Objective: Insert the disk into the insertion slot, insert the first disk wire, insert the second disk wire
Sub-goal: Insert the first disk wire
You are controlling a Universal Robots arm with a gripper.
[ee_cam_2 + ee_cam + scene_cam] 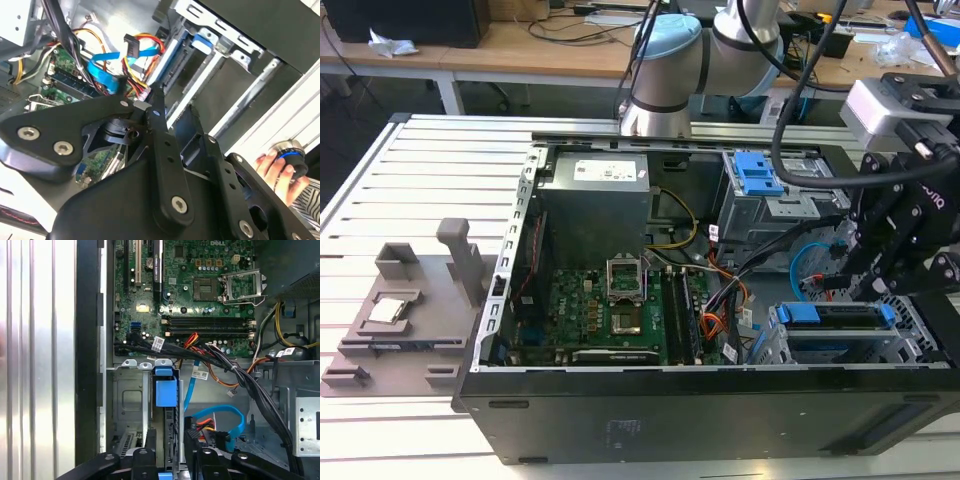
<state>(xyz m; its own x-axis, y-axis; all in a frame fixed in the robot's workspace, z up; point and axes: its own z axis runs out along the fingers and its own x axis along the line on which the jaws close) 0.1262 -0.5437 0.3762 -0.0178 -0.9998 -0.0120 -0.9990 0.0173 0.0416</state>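
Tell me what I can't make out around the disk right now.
- disk, end nearest the claw: first wrist view, cut off by the picture edge.
- blue cable, its end: second wrist view, behind the claw.
- what the hand holds: second wrist view, mostly covered by it.

Black pincer [876,272] just above the blue-framed disk [836,317] in the silver insertion slot [778,346].

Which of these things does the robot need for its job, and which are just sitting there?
For the job:
- the disk in its blue carrier
- the insertion slot
- the blue flat cable, probably
- the gripper

Just lying about:
- the small grey chip on the grey stand
- the taller cage with the blue latch
- the motherboard
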